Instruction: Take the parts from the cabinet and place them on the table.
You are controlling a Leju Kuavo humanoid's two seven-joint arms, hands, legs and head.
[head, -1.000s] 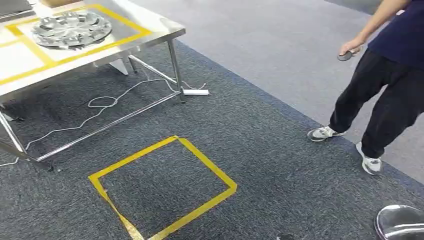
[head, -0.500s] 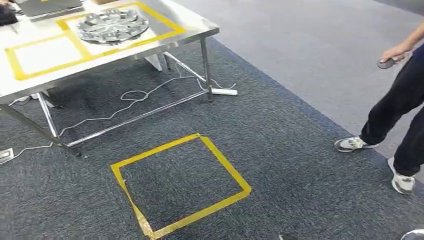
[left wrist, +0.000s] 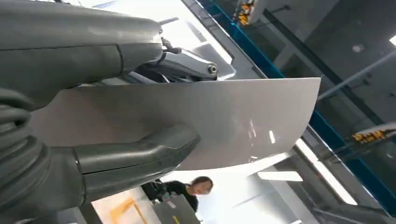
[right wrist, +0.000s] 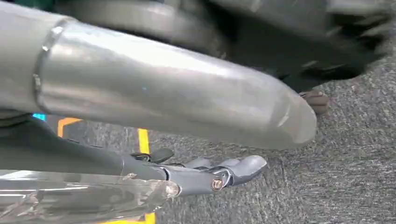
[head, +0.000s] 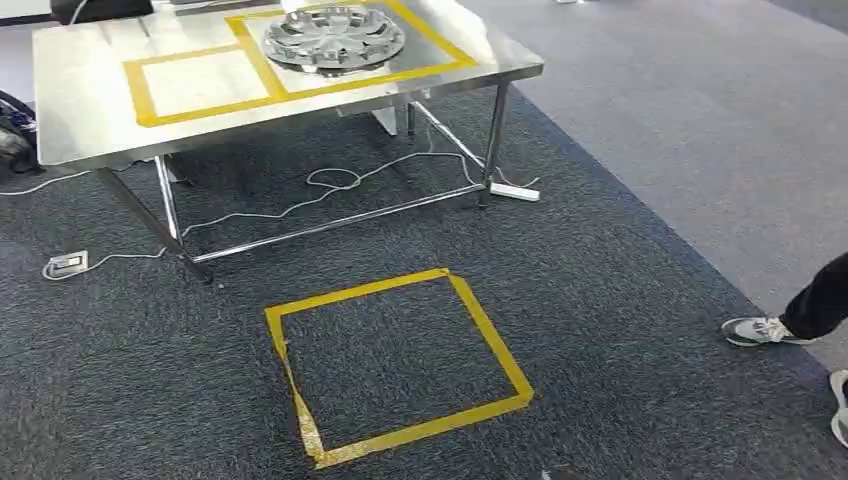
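Note:
A silver hubcap (head: pixel 334 38) lies in the right yellow-taped square on the steel table (head: pixel 90 120) ahead; the left taped square (head: pixel 195 82) is bare. My left hand (left wrist: pixel 93 158) grips a flat, slightly curved silver metal sheet (left wrist: pixel 224 116), thumb pressed on its face and fingers behind it. In the right wrist view my right hand (right wrist: pixel 205 175) is empty, with fingers stretched out over the carpet. The long rounded silver shape close to the camera is a digit of that hand.
A yellow tape square (head: pixel 395 365) marks the dark carpet in front of the table. Cables and a power strip (head: pixel 515 192) lie under the table. A person's shoes (head: pixel 760 330) stand at the right edge. Another person (left wrist: pixel 187 189) shows behind the sheet.
The camera has swung left: the table and floor square now sit nearer the middle, the person has slid to the right edge, and the shiny part at the bottom right has left the picture.

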